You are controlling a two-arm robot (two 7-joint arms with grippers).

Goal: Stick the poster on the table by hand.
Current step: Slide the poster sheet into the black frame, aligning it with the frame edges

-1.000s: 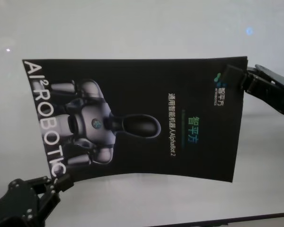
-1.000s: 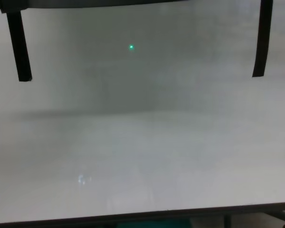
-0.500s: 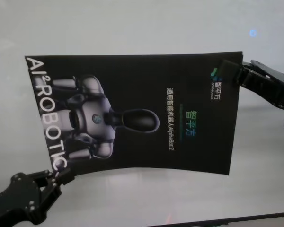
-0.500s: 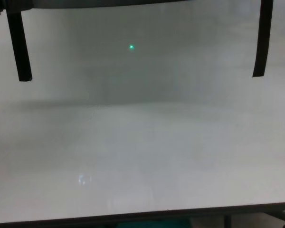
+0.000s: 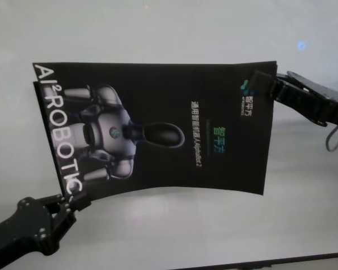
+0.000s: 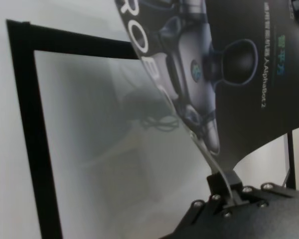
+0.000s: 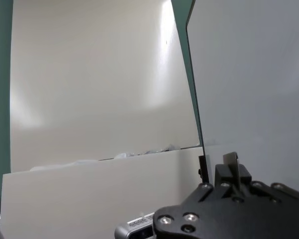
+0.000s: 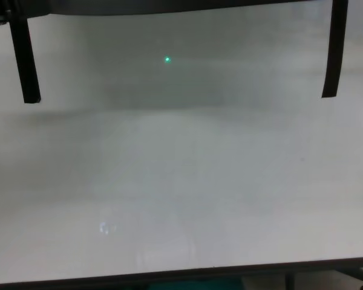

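The poster (image 5: 158, 124), a black glossy sheet with a grey-white robot and white lettering, hangs slightly curved above the white table (image 5: 304, 214). My left gripper (image 5: 76, 201) is shut on its near left corner, by the lettering. My right gripper (image 5: 260, 83) is shut on its far right corner. The left wrist view shows the poster (image 6: 239, 64) rising from my left gripper (image 6: 223, 183). In the right wrist view my right gripper (image 7: 231, 172) pinches a thin edge. The chest view shows the table (image 8: 181, 181) and a dark band (image 8: 169, 6) along its top.
Narrow black tape strips lie on the table at left (image 8: 24, 60) and right (image 8: 333, 54). The left wrist view shows a black tape corner (image 6: 22, 124) under the poster. A green light dot (image 8: 167, 59) sits on the table. The table's dark near edge (image 8: 181, 277) runs along the front.
The poster has shifted left and a little farther from me, with both grippers still holding its corners. The dark band in the chest view has grown slightly.
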